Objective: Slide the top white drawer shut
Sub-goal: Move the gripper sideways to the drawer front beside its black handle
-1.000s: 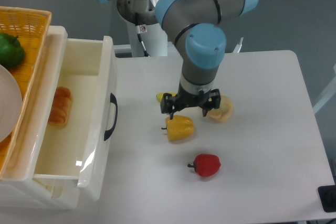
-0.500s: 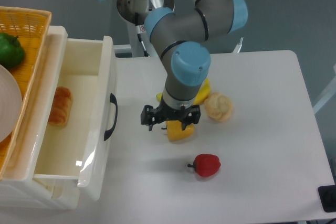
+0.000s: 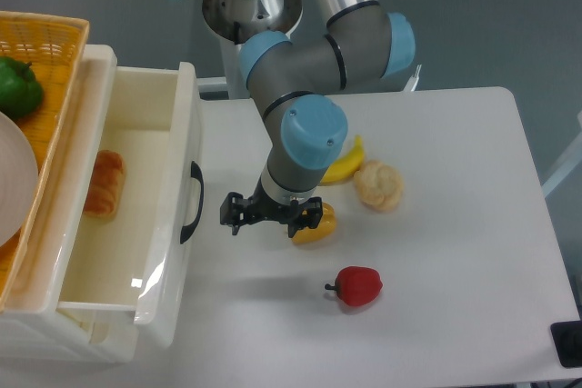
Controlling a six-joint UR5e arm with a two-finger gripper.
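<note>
The top white drawer (image 3: 173,179) stands pulled out of the cabinet at the left, a deep cream tub with a black curved handle (image 3: 192,202) on its front. A bread roll (image 3: 103,184) lies inside it. My gripper (image 3: 271,213) hangs over the table to the right of the handle, a short gap away, not touching the drawer. Its fingers are spread apart and hold nothing. A yellow bell pepper (image 3: 318,225) lies at its right, partly hidden by the right finger.
A banana (image 3: 341,165), a pale bun (image 3: 378,184) and a red bell pepper (image 3: 357,285) lie on the white table (image 3: 455,252). A yellow wicker basket (image 3: 36,52) with a green pepper (image 3: 18,86) sits atop the cabinet.
The arm has swung left across the table, carrying the gripper from above the yellow pepper toward the drawer's handle. The banana is still partly hidden by the arm.
</note>
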